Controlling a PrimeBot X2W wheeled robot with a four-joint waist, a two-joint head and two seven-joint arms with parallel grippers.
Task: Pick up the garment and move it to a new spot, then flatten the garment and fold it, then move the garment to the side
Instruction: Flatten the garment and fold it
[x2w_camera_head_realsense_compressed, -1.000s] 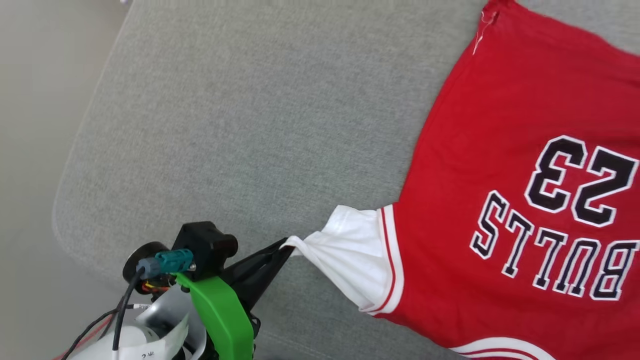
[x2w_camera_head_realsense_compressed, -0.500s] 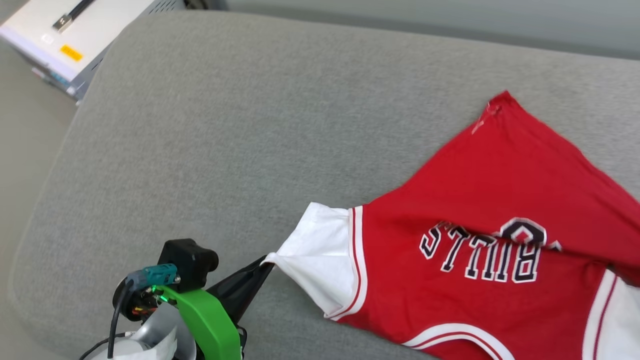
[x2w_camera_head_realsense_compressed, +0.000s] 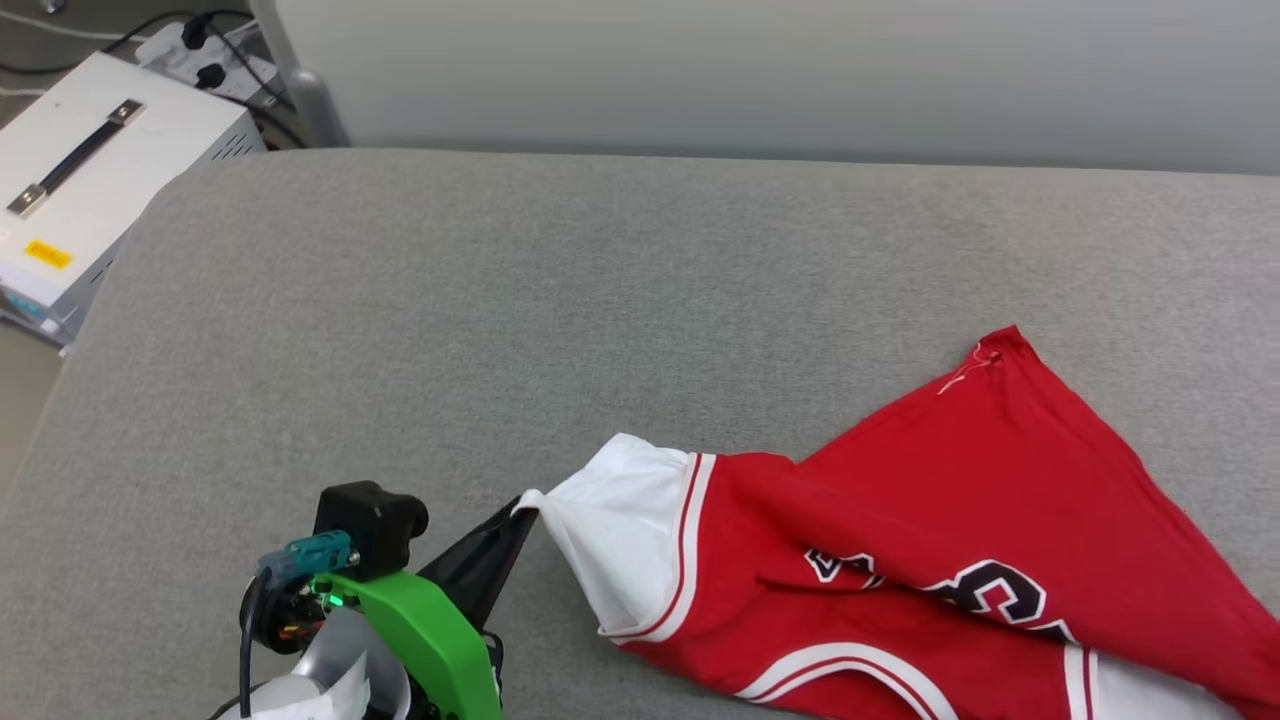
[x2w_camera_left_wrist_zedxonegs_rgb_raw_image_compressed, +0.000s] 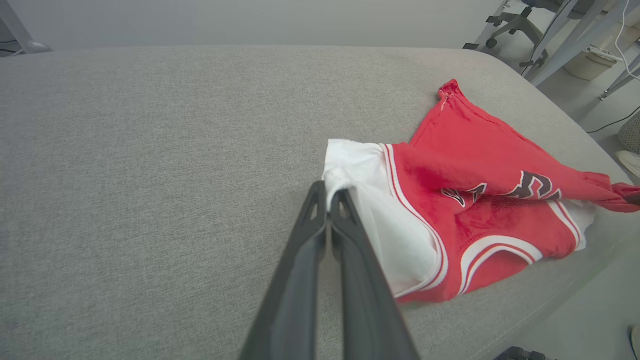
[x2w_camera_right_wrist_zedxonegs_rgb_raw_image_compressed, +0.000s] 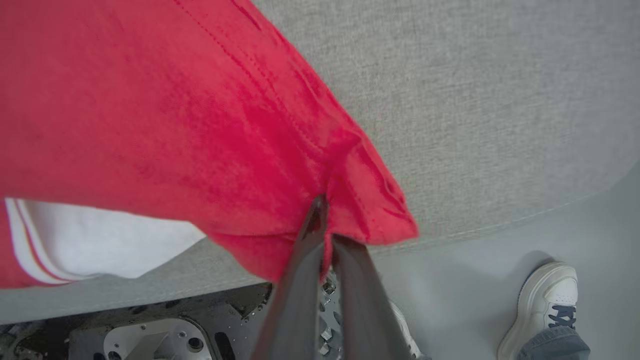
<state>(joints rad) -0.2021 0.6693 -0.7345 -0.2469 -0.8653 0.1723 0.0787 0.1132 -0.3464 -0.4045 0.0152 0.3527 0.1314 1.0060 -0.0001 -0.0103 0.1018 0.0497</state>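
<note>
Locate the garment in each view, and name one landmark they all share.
Head view: garment at lower right, its white sleeve pinched by the left gripper.
Left wrist view: garment right of centre, sleeve at the left gripper.
Right wrist view: garment fills the upper left, red edge pinched by the right gripper.
Shared landmark: the grey cushion beneath it.

The shirt (x2w_camera_head_realsense_compressed: 900, 520) runs off the head view's bottom right corner, and a fold swallows most of its lettering (x2w_camera_head_realsense_compressed: 985, 590), can't read it. Right tool (x2w_camera_right_wrist_zedxonegs_rgb_raw_image_compressed: 325, 222) tips are buried in red cloth. Somebody's shoe (x2w_camera_right_wrist_zedxonegs_rgb_raw_image_compressed: 542, 300) is cropped at the bottom edge.
</note>
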